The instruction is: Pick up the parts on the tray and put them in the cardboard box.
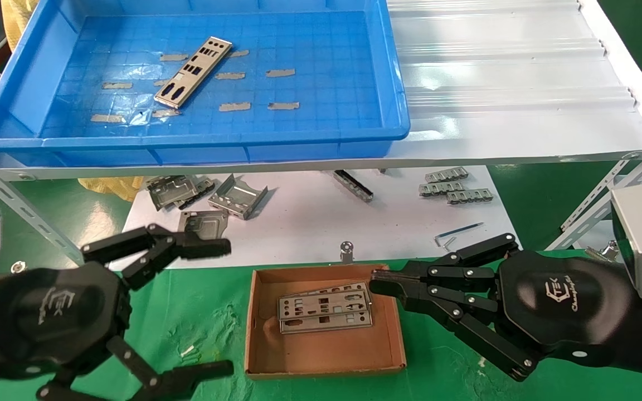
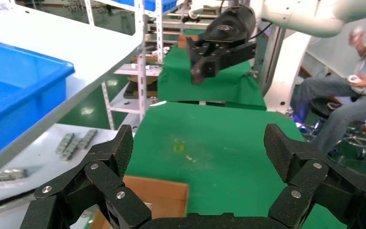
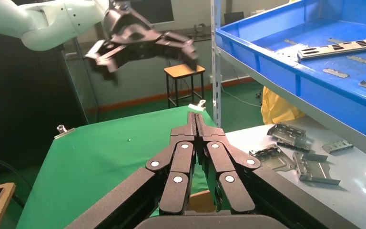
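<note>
One part point(image 1: 193, 71) is left on the tray point(image 1: 393, 83), lying askew on the gridded blue floor among scraps of grey tape, well beyond and above both my pincers. Three more parts point(image 1: 325, 313) already lie stacked in the cardboard box point(image 1: 321, 356), between my pincers and just beside the tips of the right one. So I judge the job mostly done, with one plate to fetch.

The parts are thin, flat, silver sheet metal, long and narrow, punched with round and rectangular holes. The tray is glossy moulded plastic with a raised rim; the box is shallow, matte brown card.

My right pincer point(image 1: 379, 284) is pressed closed and empty at the box's edge. My left pincer point(image 1: 227, 306) gapes wide, holding nothing, over the green cloth point(image 1: 198, 317) of the table.
</note>
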Controlling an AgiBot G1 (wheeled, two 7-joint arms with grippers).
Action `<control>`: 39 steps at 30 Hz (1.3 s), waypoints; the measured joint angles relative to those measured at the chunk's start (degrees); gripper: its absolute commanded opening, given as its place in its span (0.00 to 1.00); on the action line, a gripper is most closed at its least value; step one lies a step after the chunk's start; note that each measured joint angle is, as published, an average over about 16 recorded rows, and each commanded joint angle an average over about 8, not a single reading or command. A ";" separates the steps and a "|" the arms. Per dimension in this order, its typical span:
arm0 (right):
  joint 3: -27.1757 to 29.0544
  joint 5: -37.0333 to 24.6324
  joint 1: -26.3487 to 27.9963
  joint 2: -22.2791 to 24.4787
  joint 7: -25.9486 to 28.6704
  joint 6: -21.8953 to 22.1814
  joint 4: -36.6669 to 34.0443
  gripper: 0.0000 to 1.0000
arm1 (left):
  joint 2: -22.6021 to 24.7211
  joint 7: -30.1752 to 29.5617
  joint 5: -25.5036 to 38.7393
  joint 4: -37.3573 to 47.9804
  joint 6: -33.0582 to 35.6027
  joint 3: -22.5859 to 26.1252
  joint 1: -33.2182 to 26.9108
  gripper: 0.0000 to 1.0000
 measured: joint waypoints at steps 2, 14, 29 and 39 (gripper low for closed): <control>0.00 0.00 0.00 0.00 0.00 0.00 0.00 0.00 | 0.91 -0.48 1.24 0.89 -0.65 0.43 -2.44 1.00; 0.00 0.00 0.00 0.00 0.00 0.00 0.00 0.00 | 12.46 -1.35 14.02 19.03 -6.56 6.01 -23.75 1.00; 0.00 0.00 0.00 0.00 0.00 0.00 0.00 0.06 | 26.77 9.02 26.31 54.80 -20.66 11.18 -40.59 1.00; 0.00 0.00 0.00 0.00 0.00 0.00 0.00 1.00 | 30.30 13.94 28.48 64.84 -28.76 11.86 -43.42 1.00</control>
